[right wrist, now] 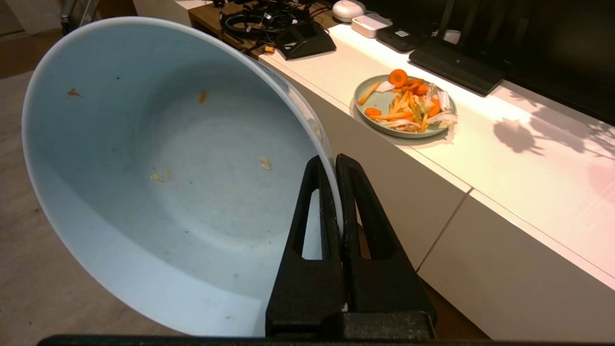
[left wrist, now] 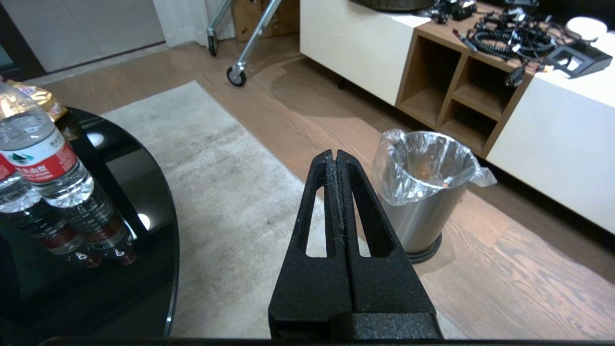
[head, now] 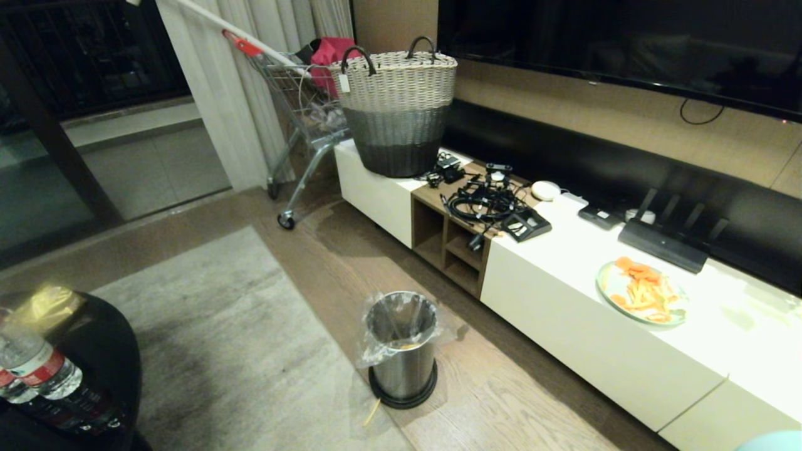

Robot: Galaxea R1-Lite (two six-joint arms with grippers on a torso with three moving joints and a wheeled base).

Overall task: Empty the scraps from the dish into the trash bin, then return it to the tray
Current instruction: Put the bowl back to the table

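On the wooden floor (head: pixel 501 401) in front of us stands the trash bin (head: pixel 401 351), upright, lined with a clear plastic bag, just beside the edge of a grey rug (head: pixel 238 351). A few orange bits show at the bottom of the bin, and one pale stick (head: pixel 372 411) lies on the floor near its black base ring.

Our right gripper (right wrist: pixel 335 166) is clamped on the rim of the bowl (right wrist: pixel 158 173), one finger inside the wall and one outside. We hold the bowl tilted, its mouth facing the wrist camera. It is nearly bare inside: only some small orange and pale crumbs (right wrist: pixel 265 163) cling to it. A corner of the bowl shows at the lower right edge of the head view.

Our left gripper (left wrist: pixel 336 156) is closed on nothing, its fingers pressed together, hanging above the rug with the bin just beyond it.

Along the wall runs a long white cabinet (head: pixel 564 313). On its top we see a flat pale-green plate (head: pixel 642 292) of orange and pale vegetable pieces, a tangle of black cables (head: pixel 485 200), and a two-tone woven basket (head: pixel 399 106). To our left, water bottles (head: pixel 37 369) stand on a black glossy tabletop (head: pixel 106 351). We see no tray in any view.
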